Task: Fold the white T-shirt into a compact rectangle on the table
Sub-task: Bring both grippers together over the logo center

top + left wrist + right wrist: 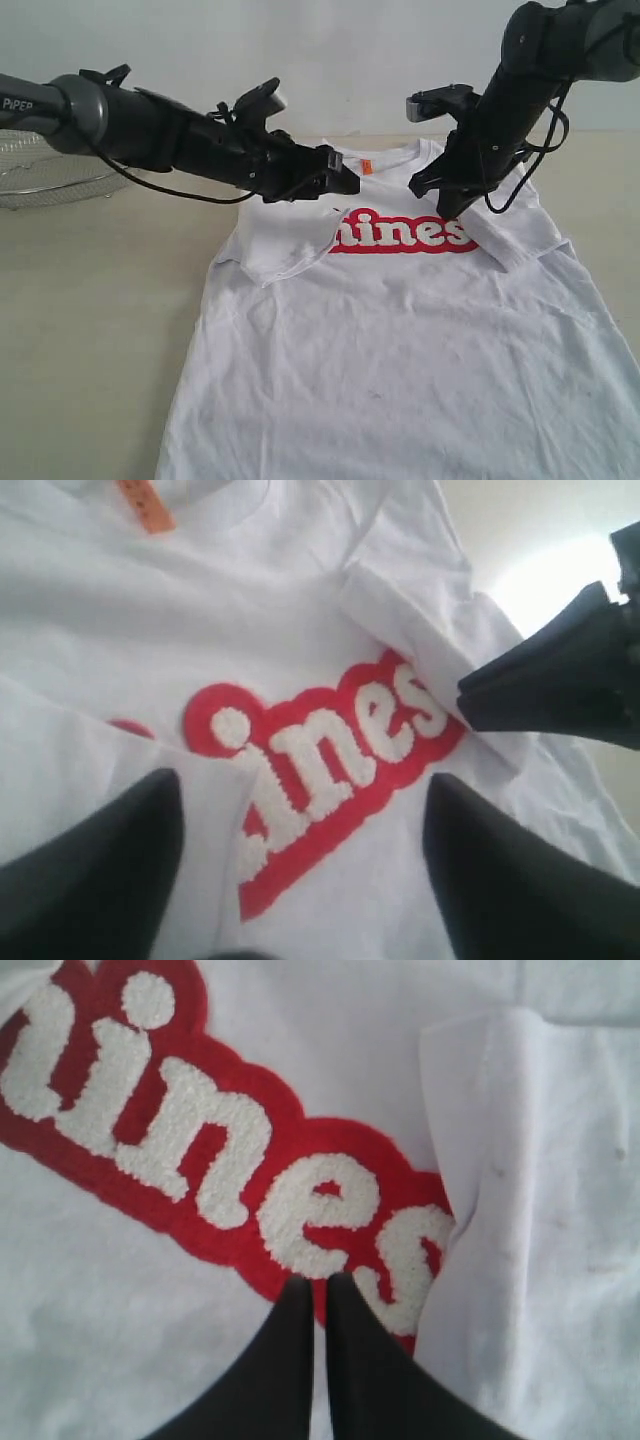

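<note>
The white T-shirt (400,340) lies front up on the table (100,300), red lettering (400,232) showing and both sleeves folded inward over the chest. My left gripper (345,180) hovers over the folded left sleeve (275,240); its jaws (300,780) stand wide open with only flat cloth and lettering between them. My right gripper (455,212) points down at the end of the lettering beside the folded right sleeve (505,235). In the right wrist view its fingers (320,1282) are pressed together with no cloth between them. The orange tag (366,165) shows at the collar.
A round wire-mesh basket (50,175) stands at the far left of the table. Bare tabletop runs along the shirt's left side and at the far right (610,180). The right gripper's black fingers (560,685) show in the left wrist view, close to the left gripper.
</note>
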